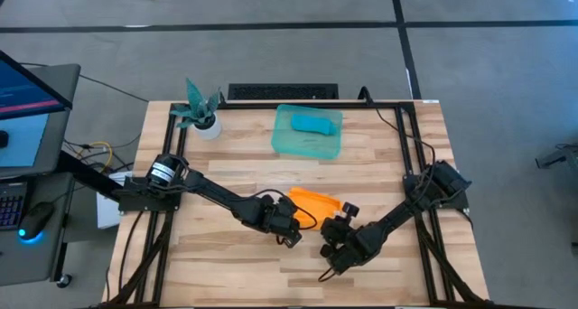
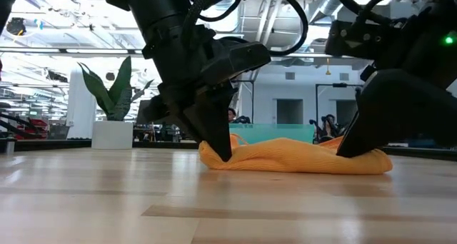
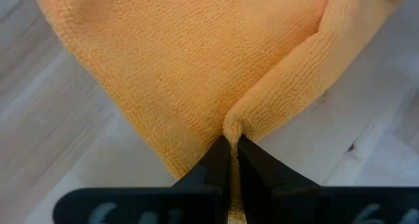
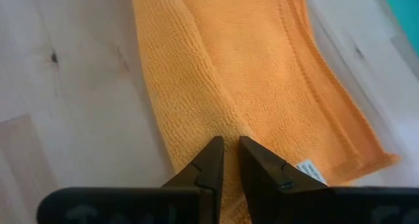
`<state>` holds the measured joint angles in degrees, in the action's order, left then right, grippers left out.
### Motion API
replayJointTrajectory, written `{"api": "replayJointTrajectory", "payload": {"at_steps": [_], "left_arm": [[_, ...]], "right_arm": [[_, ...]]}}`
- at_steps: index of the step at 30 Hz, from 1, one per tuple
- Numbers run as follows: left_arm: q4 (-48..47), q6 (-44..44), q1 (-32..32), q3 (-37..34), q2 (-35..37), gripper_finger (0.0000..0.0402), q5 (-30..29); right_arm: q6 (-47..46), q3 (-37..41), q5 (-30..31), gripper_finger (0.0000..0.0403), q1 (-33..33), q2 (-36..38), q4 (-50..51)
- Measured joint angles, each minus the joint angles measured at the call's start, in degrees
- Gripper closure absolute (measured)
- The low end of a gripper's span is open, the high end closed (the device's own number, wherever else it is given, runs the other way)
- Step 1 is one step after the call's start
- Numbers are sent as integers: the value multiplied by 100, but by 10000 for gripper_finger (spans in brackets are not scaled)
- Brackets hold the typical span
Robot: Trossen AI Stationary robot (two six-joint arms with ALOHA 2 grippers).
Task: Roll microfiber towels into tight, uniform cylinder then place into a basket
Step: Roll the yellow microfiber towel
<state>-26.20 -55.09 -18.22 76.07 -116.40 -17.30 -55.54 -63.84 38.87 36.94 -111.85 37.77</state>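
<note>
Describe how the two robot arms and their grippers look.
Both arms are dark, nearly black, built of slim jointed links. The left arm has a silver-white cylindrical joint near its base, and black cables trail from both bases. The left gripper and right gripper each end in two black, wedge-shaped fingers tapering to points. A small green light glows on one arm in the low view.

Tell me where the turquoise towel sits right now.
In the high view the turquoise towel lies inside the green tray, at the table's far edge, right of the potted plant.
</note>
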Motion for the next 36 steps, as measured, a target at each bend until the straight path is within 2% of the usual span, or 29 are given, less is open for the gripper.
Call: {"api": "replayJointTrajectory", "payload": {"at_steps": [4, 10, 22, 27, 32, 36], "left_arm": [[4, 9, 0, 0, 0, 394, -7], [11, 155, 0, 0, 0, 385, -235], [-9, 710, 5, 0, 0, 303, -253], [-11, 1106, 22, 0, 39, 288, -76], [-39, 1201, -84, 0, 343, 287, -304], [9, 1674, -354, 2, 636, 287, -785]], "right_arm": [[-6, 310, 26, 332, -54, 3, -422], [-161, 423, 31, 332, -111, 20, -424], [-149, 427, -61, 332, -108, 17, -423], [-108, 429, -87, 332, -108, 15, -418], [-106, 434, -103, 332, -108, 11, -415], [-104, 434, -122, 332, -108, 11, -412]]}}
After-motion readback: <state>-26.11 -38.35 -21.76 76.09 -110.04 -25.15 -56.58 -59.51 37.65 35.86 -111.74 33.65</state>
